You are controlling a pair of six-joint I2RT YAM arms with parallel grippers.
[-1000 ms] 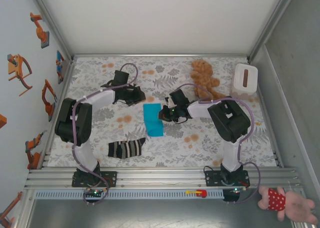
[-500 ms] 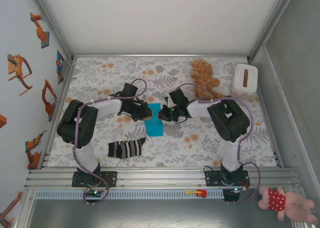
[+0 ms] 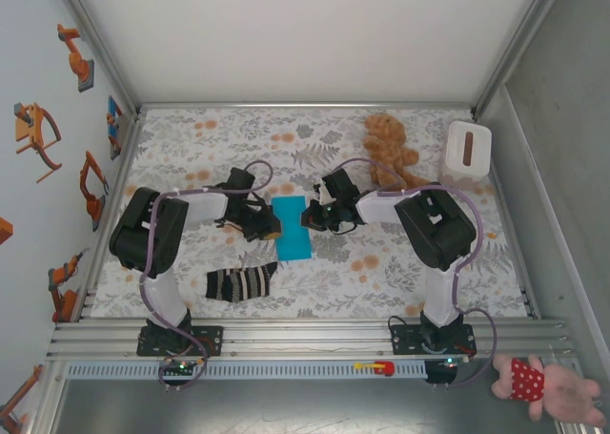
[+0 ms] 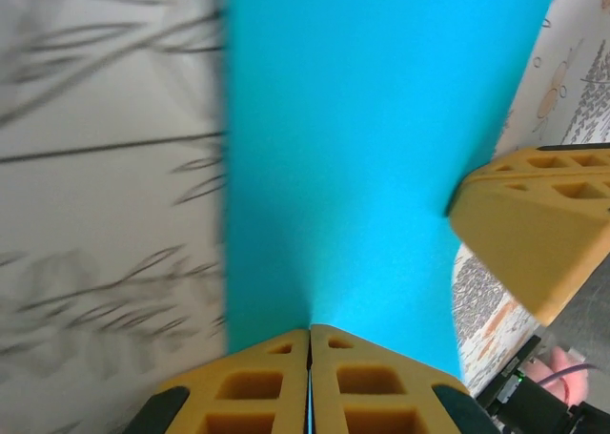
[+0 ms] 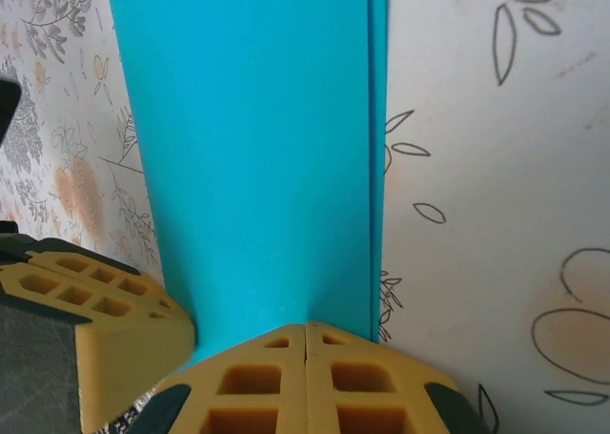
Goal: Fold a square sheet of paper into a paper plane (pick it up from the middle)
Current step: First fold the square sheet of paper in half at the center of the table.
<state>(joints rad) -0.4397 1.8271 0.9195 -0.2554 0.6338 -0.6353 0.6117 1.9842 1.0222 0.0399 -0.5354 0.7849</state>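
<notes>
Left fingers (image 4: 310,350): yellow ribbed pads, pressed flat together with no gap, pressing and sliding along one long edge of the thin, bright turquoise-blue sheet of paper (image 3: 293,227).

Right fingers (image 5: 305,350): same yellow pads, likewise closed tight, pressing down near the opposite long edge of that sheet. My two pairs face each other across it.

Sheet: a narrow upright oblong seen from above, at the middle of the tabletop (image 3: 191,138), between my two arms. A doubled edge runs along one side in the right wrist view.

Tabletop: pale cloth printed with grey leaves and orange flowers.

Also on it:
- a black-and-white striped sock (image 3: 241,282), near left
- a brown teddy bear (image 3: 388,148), far right
- a white box with a brown slot (image 3: 468,148), beside the bear

Room: plain white back wall (image 3: 305,33).
</notes>
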